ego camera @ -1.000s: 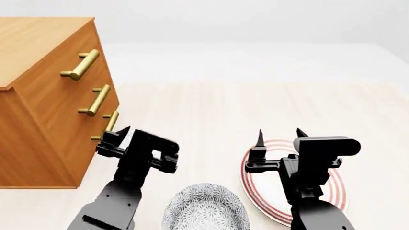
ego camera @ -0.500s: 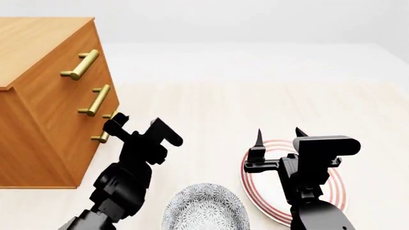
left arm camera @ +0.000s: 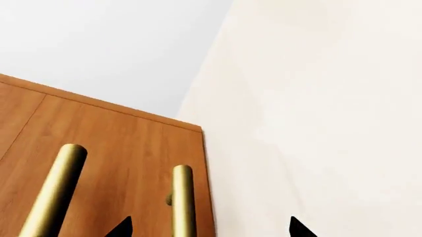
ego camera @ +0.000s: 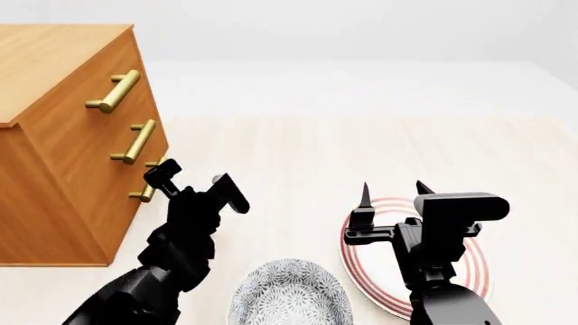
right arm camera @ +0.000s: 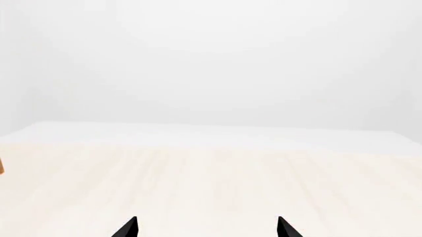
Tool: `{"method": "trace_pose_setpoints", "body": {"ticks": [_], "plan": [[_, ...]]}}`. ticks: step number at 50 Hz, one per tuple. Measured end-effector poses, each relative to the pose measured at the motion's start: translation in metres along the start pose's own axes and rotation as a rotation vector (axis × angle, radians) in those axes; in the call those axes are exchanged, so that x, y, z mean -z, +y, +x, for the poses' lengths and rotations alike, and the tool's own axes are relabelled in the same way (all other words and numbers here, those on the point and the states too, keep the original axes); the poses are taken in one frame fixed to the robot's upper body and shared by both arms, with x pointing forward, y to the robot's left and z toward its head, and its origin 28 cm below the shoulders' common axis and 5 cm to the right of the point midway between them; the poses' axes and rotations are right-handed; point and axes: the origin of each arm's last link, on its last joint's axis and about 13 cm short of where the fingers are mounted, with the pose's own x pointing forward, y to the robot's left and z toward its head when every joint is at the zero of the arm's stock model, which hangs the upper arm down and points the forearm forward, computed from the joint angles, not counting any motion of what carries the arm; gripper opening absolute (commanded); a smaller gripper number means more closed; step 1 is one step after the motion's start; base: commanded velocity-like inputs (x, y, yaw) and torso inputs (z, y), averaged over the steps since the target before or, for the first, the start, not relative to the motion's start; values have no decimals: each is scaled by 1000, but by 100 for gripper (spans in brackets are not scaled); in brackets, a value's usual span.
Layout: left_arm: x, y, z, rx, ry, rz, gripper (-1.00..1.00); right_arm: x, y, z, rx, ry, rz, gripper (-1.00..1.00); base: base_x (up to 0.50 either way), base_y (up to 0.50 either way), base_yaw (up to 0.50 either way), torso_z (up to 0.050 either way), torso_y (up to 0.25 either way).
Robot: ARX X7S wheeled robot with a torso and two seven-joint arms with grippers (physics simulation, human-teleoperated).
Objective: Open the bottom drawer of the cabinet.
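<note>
While the cabinet [ego camera: 68,135] stands at the left edge of the table [ego camera: 361,149] with all three drawers shut, the left gripper [ego camera: 194,181] has turned and climbed toward it since a second ago; then it sat low and level beside the lowest handle, and now its fingers point up along the cabinet front, wide apart and holding nothing. One fingertip [ego camera: 165,169] lies just in front of the brass handle [ego camera: 150,181] of the bottom drawer [ego camera: 135,203], and the other finger stands on the table side, away from the wood; whether the near finger touches the bar cannot be told from the head view. In the left wrist view two brass bars rise between and beside the black fingertips [left arm camera: 122,228], and the farther bar sits inside the gap, so the jaws seem to be framing a handle. This change suggests that the approach is nearly done and that the closing has not yet begun; the drawer shows no gap at its front. The right gripper [ego camera: 394,193] hangs open and empty over the red-ringed plate [ego camera: 470,277] near the front right of the table; a patterned bowl [ego camera: 289,294] rests at the front edge. The next step probably needs a firm closing on the bar, then a straight pull away from the cabinet.
</note>
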Motion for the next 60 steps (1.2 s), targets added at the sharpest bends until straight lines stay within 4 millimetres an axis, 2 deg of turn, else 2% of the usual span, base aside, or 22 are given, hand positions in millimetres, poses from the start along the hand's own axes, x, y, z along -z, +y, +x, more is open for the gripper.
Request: {"method": "trace_pose_setpoints", "body": {"ticks": [17, 56, 57, 60], "plan": [[12, 0, 0, -14, 73, 55, 100, -1, 1, 0, -6, -3, 4, 100, 0, 0, 0, 0, 0], [41, 11, 1, -64, 240, 33, 100, 1, 1, -4, -13, -7, 17, 100, 0, 0, 0, 0, 0], [41, 11, 1, -64, 241, 33, -100, 0, 1, -4, -13, -7, 17, 100, 0, 0, 0, 0, 0], [43, 11, 1, -63, 246, 34, -100, 0, 1, -4, -13, -9, 18, 100, 0, 0, 0, 0, 0]]}}
